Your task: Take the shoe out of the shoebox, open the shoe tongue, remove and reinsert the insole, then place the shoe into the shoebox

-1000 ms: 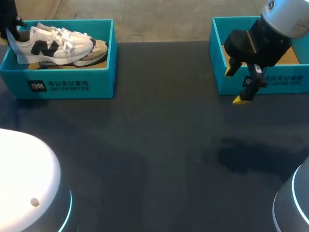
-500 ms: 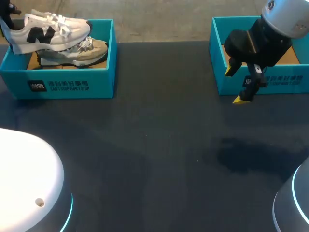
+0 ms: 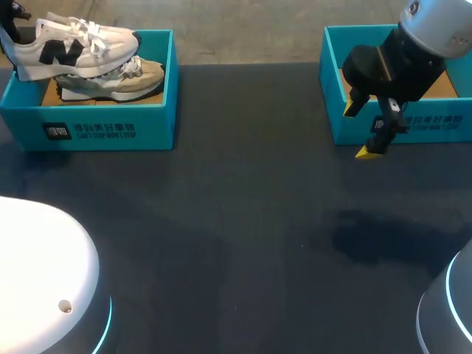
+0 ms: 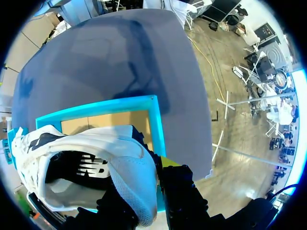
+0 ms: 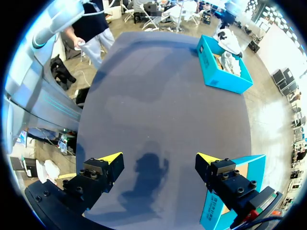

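A white shoe (image 3: 77,48) with a black logo hangs above the teal left shoebox (image 3: 96,125) at the table's far left. My left gripper (image 3: 10,28) is shut on its heel. In the left wrist view the shoe's heel (image 4: 129,182) is pinched in my left gripper (image 4: 147,201), with the shoebox (image 4: 120,106) beneath it. A second, beige shoe (image 3: 125,81) lies inside the box. My right gripper (image 3: 359,131) hangs open and holds nothing, in front of a second teal box (image 3: 413,125). Seen from the right wrist, my right gripper (image 5: 158,160) stands wide apart over bare tabletop.
The second teal box (image 5: 230,196) at the far right shows a cardboard floor. The left shoebox (image 5: 223,67) with its shoes sits far across the dark table (image 3: 243,221) from my right gripper. Both arm bases fill the near corners.
My left gripper has lifted the white shoe up out of the box, uncovering the beige shoe beneath. Over the last half second it has barely moved. The right arm kept still.
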